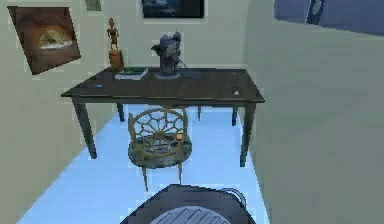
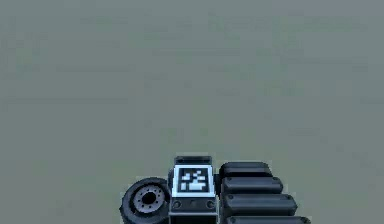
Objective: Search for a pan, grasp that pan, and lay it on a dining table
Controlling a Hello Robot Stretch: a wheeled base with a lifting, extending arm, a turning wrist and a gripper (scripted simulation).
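Behind what seems the dark round-bodied gripper (image 2: 148,201) rises a plain grey-green wall (image 2: 190,70); whether the gripper holds anything cannot be told.

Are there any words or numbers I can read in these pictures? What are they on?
No text can be read.
White square on the arm: black marks in a pattern, no letters.
Flat green thing on the table: too small to read.
Framed picture: no words seen.
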